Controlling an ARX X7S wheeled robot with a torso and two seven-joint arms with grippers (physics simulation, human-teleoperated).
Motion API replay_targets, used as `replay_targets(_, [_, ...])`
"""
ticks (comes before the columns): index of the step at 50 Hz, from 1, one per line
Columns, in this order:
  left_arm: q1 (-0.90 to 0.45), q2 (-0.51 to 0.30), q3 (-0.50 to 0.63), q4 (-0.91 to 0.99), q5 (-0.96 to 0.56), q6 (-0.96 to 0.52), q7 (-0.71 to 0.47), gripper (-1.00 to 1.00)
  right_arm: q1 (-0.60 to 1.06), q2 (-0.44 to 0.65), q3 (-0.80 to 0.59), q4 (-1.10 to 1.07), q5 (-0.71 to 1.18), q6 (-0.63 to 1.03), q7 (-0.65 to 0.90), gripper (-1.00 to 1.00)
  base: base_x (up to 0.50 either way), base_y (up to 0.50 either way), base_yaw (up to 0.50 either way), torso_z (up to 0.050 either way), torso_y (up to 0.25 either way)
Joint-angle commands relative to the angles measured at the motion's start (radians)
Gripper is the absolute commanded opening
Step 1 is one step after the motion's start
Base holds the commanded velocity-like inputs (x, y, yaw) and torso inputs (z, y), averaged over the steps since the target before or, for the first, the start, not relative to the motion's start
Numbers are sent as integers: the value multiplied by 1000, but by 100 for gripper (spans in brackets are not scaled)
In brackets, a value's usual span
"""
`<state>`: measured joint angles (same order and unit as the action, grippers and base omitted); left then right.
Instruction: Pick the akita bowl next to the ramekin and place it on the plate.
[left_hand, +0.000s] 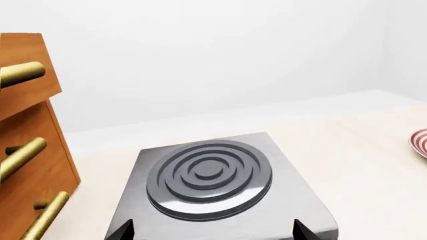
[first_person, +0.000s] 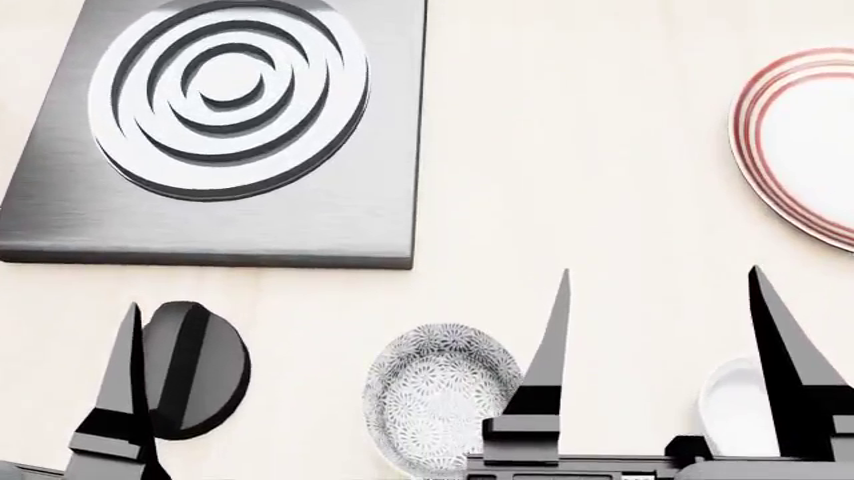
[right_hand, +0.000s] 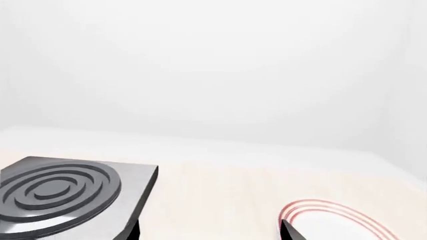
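**Both grippers spread above the counter, patterned bowl between them**

Head view: the right gripper (first_person: 657, 350) hangs over the near edge of the pale wooden counter (first_person: 574, 150), its two black tapered fingers (first_person: 550, 340) set wide apart and holding nothing. The grey-and-white floral speckled akita bowl (first_person: 434, 395) sits just left of that gripper's left finger, which overlaps its rim. The small plain glossy white ramekin (first_person: 737, 405) shows between the two fingers, near the right one. The wide white plate with red rings round its rim (first_person: 801, 150) lies at the far right, well apart from the bowl. A square brushed-metal hob with raised concentric grey rings (first_person: 227, 130) lies far left. Only one finger of the left gripper (first_person: 123, 390) shows here, beside a round black disc (first_person: 200, 370).

Left wrist view: two black fingertips (left_hand: 123, 231) stand wide apart over the hob, with a brown wooden cabinet with brass handles (left_hand: 30, 150) alongside.

Right wrist view: fingertips wide apart; hob and plate rim visible.
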<state>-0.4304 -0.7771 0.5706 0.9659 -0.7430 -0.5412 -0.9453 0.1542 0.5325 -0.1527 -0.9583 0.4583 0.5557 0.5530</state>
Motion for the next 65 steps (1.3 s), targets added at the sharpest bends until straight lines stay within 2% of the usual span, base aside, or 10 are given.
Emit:
replay_targets(1, [3, 14, -21, 7, -1, 5, 21, 100, -2, -6, 20, -1, -1, 3, -15, 100, 0, 0, 0, 0, -66])
replay_targets(7, [9, 17, -27, 1, -5, 17, 13, 100, 2, -1, 21, -16, 17, 19, -3, 100, 0, 0, 0, 0, -4])
replay_targets(13, [5, 14, -22, 13, 2, 13, 7, 100, 58, 6, 23, -62, 108, 151, 43, 100, 0, 0, 0, 0, 0])
replay_targets(14, [8, 12, -20, 14, 5, 14, 6, 100, 46, -27, 89, -41, 236, 146, 45, 100, 0, 0, 0, 0, 0])
replay_targets(17, [10, 7, -20, 15, 4, 17, 8, 100, 55, -20, 97, -27, 273, 160, 40, 100, 0, 0, 0, 0, 0])
replay_targets(18, [12, 12, -20, 3, -9, 23, 16, 100, 50, -32, 131, -10, 339, 155, 39, 100, 0, 0, 0, 0, 0])
replay_targets(35, [6, 18, -5, -14, 1, 29, 23, 100, 108, -46, 214, 71, 652, 215, 123, 100, 0, 0, 0, 0, 0])
replay_targets(65, [4, -2, -3, 5, -9, 32, 6, 100, 96, -51, 155, 133, 797, 283, 186, 100, 0, 0, 0, 0, 0])
